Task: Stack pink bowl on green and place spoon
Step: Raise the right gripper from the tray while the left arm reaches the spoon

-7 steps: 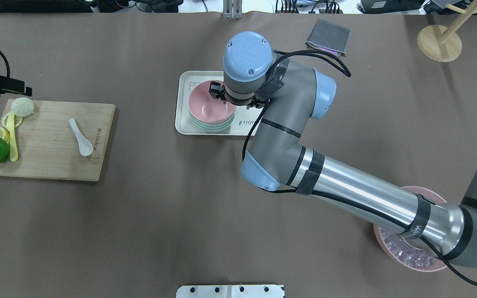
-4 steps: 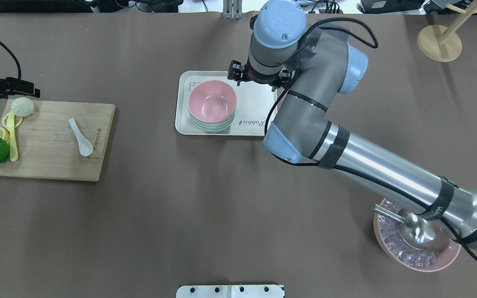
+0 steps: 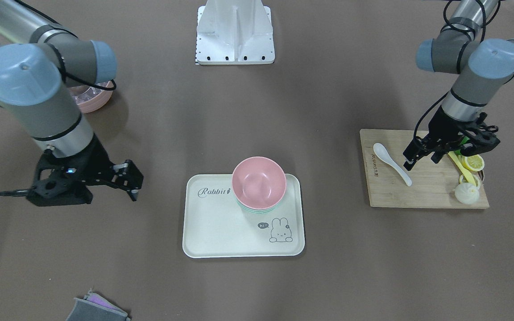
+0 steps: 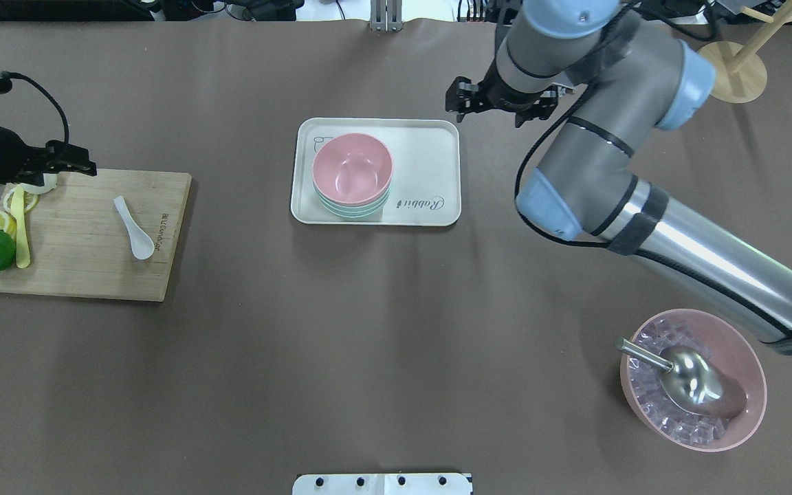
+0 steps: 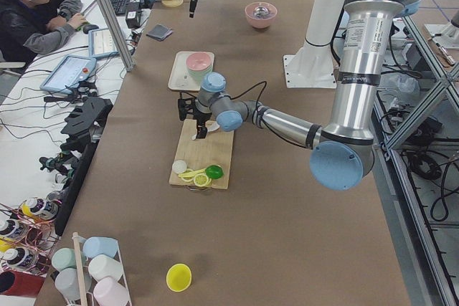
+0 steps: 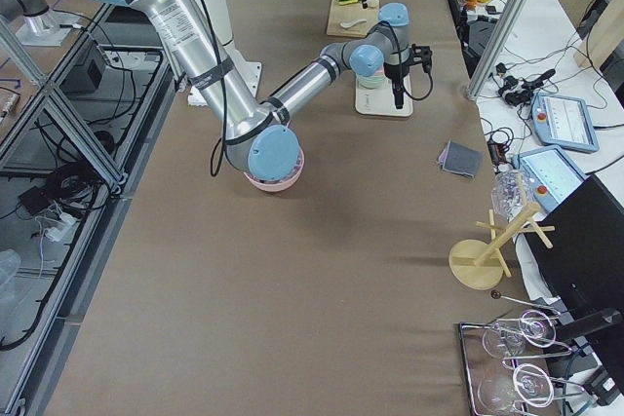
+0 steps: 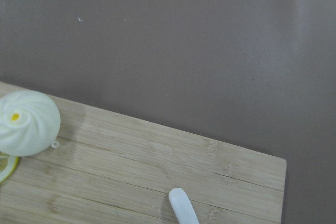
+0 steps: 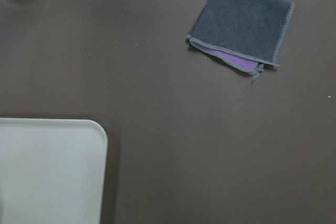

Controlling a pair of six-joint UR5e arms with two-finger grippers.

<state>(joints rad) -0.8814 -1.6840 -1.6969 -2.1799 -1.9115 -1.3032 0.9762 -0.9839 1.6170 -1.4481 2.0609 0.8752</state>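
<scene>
Reading the left gripper (image 3: 422,159) first: I see its jaws apart and empty, hovering over the board (image 3: 422,196) near the table's left end. It is just beside the spoon (image 3: 391,162), which lies flat by the board's inner edge. The right gripper (image 4: 496,103) is spread and empty, off the far right corner of the tray (image 3: 221,232). The pink bowl (image 3: 259,182) sits nested on the green bowl (image 3: 257,209). I judge stacking done; spoon pickup and placement remain.

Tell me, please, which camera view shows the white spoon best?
The overhead exterior view: the white spoon lies whole and unobstructed on the cutting board. The front-facing view shows it too, beside the left gripper. Left wrist catches only one end; side views show it tiny; right wrist, nothing.
</scene>
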